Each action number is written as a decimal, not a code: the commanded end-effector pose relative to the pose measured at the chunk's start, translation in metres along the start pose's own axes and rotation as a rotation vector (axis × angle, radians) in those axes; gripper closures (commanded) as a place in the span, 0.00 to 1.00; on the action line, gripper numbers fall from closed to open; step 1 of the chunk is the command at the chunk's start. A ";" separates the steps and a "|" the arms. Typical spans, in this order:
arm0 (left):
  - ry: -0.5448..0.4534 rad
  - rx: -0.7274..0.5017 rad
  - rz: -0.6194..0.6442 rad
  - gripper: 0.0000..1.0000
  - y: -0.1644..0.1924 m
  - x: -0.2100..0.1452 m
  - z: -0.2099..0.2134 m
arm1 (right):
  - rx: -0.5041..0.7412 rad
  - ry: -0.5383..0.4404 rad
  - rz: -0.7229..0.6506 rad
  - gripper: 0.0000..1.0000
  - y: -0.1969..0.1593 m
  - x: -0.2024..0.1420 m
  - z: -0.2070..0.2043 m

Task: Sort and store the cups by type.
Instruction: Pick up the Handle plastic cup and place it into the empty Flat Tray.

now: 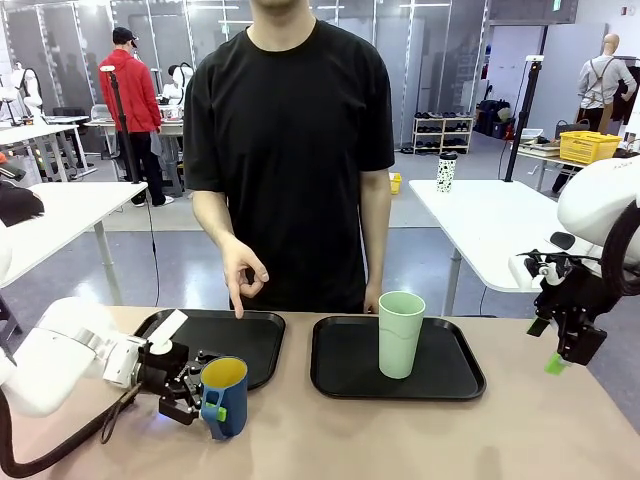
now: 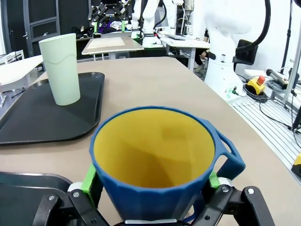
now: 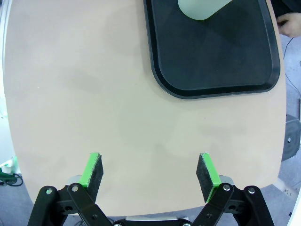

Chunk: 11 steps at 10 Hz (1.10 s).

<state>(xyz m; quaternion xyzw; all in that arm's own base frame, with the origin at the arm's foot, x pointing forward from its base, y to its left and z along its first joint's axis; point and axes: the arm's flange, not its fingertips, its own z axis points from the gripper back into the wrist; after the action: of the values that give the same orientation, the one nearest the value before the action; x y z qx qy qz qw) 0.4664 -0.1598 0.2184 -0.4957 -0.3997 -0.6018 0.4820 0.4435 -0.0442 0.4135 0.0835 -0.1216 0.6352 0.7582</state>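
The dark blue mug (image 1: 224,395) with a yellow inside stands on the table in front of the left black tray (image 1: 255,335). My left gripper (image 1: 203,393) straddles it, jaws wide, a green pad close against each side of the mug (image 2: 155,160). Its handle points away from the trays. On the right black tray (image 1: 450,375) the pale mint tumbler (image 1: 401,333) stands upright; it also shows in the wrist views (image 2: 61,68) (image 3: 202,8). Over the table's right end my right gripper (image 1: 557,362) hangs open, nothing between its fingers (image 3: 151,172).
A person in black stands at the far side, one hand (image 1: 243,275) pointing down over the left tray. A white part of my left arm shows in front of that tray's left edge. A white spotted cup (image 1: 446,172) sits on a far table. Bare tabletop (image 3: 94,94) lies beside the right tray.
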 end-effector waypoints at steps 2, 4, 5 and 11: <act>-0.047 -0.043 -0.030 0.00 0.002 -0.012 -0.010 | -0.002 0.007 0.005 0.00 0.000 -0.001 0.000; -0.062 -0.037 -0.042 0.00 0.004 -0.015 -0.012 | -0.002 0.007 0.005 0.00 0.000 -0.001 0.000; -0.067 -0.030 -0.040 0.00 0.004 -0.017 -0.011 | -0.002 0.007 0.005 0.00 0.000 -0.001 0.000; -0.097 -0.054 -0.045 0.58 -0.002 -0.024 -0.011 | -0.002 0.007 0.005 0.00 0.000 -0.001 0.000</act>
<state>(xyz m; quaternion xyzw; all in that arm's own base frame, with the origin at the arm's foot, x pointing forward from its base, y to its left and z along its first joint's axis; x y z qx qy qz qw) 0.4709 -0.1699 0.2103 -0.5274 -0.3997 -0.5917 0.4604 0.4435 -0.0442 0.4135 0.0835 -0.1216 0.6352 0.7581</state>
